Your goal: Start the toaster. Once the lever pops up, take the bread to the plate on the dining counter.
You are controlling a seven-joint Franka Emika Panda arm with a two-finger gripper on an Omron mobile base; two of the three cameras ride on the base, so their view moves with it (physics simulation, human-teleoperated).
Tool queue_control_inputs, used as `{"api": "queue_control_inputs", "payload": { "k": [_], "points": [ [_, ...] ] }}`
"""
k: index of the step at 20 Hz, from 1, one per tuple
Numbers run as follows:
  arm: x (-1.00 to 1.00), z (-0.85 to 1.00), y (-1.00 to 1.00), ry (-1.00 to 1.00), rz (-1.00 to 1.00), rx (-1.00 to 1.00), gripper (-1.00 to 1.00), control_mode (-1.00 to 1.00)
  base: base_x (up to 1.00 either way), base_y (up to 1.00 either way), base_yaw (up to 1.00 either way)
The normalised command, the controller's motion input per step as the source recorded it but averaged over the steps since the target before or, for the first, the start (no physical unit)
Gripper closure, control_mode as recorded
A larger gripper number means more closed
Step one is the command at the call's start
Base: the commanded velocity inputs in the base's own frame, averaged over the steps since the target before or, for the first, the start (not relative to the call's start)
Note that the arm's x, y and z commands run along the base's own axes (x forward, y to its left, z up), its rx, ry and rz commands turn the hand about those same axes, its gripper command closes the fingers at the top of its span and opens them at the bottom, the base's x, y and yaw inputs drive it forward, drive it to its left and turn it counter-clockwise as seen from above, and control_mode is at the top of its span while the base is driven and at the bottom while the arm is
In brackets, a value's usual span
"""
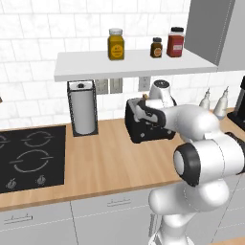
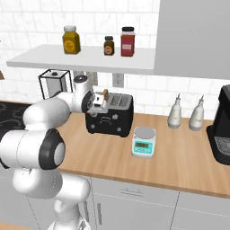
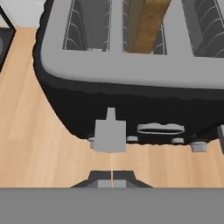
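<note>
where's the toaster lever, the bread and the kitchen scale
toaster lever (image 3: 110, 135), hand view, on the flat grey tab at the toaster's black face
bread (image 3: 148, 24), hand view, on the tan slice standing in a slot
kitchen scale (image 2: 144, 141), right base view, on its white body above the display

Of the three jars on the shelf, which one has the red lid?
None of them. The tall jar with red contents at the right end of the shelf has a black lid. The yellow jar and the small brown jar have no red lids either.
</note>
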Motion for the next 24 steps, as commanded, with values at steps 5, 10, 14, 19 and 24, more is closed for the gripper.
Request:
{"api": "queue_control_inputs", "payload": {
  "k": [5, 10, 14, 19, 24],
  "points": [
    [0.14, -0.09, 0.00, 0.04, 0.00, 0.02, 1.00, -1.00, 0.00, 0.00, 0.00],
    [0.27, -0.03, 0.00, 0.00, 0.00, 0.00, 1.00, -1.00, 0.00, 0.00, 0.00],
    [0.14, -0.07, 0.00, 0.00, 0.00, 0.00, 1.00, -1.00, 0.00, 0.00, 0.00],
    [0.00, -0.23, 0.00, 0.00, 0.00, 0.00, 1.00, -1.00, 0.00, 0.00, 0.00],
    [0.03, -0.15, 0.00, 0.00, 0.00, 0.00, 1.00, -1.00, 0.00, 0.00, 0.00]
  ]
}}
